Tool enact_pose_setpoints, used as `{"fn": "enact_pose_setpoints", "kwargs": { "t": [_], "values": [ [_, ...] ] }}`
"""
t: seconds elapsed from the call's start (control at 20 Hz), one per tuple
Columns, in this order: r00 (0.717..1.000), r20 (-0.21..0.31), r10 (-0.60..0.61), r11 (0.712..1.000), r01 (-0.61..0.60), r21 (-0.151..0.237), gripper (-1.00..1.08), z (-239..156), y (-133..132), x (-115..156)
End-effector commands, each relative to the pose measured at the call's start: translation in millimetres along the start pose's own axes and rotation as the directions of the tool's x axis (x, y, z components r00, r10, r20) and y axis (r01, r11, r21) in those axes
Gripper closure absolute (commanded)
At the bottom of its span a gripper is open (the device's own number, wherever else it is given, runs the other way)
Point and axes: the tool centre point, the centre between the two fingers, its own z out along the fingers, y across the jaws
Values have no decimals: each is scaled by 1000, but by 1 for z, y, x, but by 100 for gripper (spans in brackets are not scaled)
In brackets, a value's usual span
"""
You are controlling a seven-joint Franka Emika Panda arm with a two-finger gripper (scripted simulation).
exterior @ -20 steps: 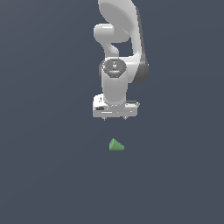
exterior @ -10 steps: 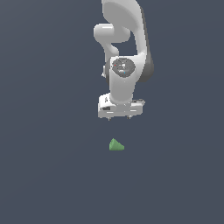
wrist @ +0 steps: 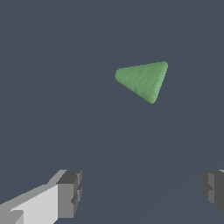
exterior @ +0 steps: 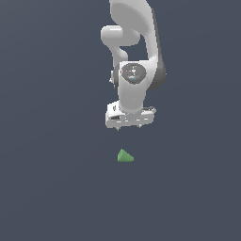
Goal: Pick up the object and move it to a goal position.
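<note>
The object is a small green wedge (exterior: 124,156) lying on the dark grey floor, below the arm in the exterior view. It also shows in the wrist view (wrist: 143,80) as a green triangular solid. My white gripper (exterior: 130,128) hangs above the wedge, apart from it, pointing down. In the wrist view the gripper (wrist: 140,192) is open, with one fingertip (wrist: 70,194) and the other at the picture's edge wide apart and nothing between them. The wedge lies ahead of the fingertips, not between them.
The white arm (exterior: 134,52) rises above the gripper in the exterior view. A plain dark grey floor (exterior: 47,179) spreads on all sides. No goal marker shows.
The gripper has turned about its wrist and shifted slightly toward the exterior view's right, staying at about the same height. The wedge has not moved.
</note>
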Motion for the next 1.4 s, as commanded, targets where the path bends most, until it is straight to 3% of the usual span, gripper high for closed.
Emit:
{"fn": "enact_pose_setpoints", "kwargs": {
  "t": [0.0, 0.35, 0.65, 1.0, 1.35],
  "values": [
    [1000, -1, -26, 1000, 26, -2, -92, 1, 0, 2],
    [989, -5, -149, 989, 149, -9, -92, 7, 2, 13],
    [953, -8, -304, 953, 304, -18, -92, 15, 4, 27],
    [874, -11, -486, 874, 486, -29, -92, 25, 7, 44],
    [762, -13, -647, 762, 646, -40, -92, 35, 11, 61]
  ]
}}
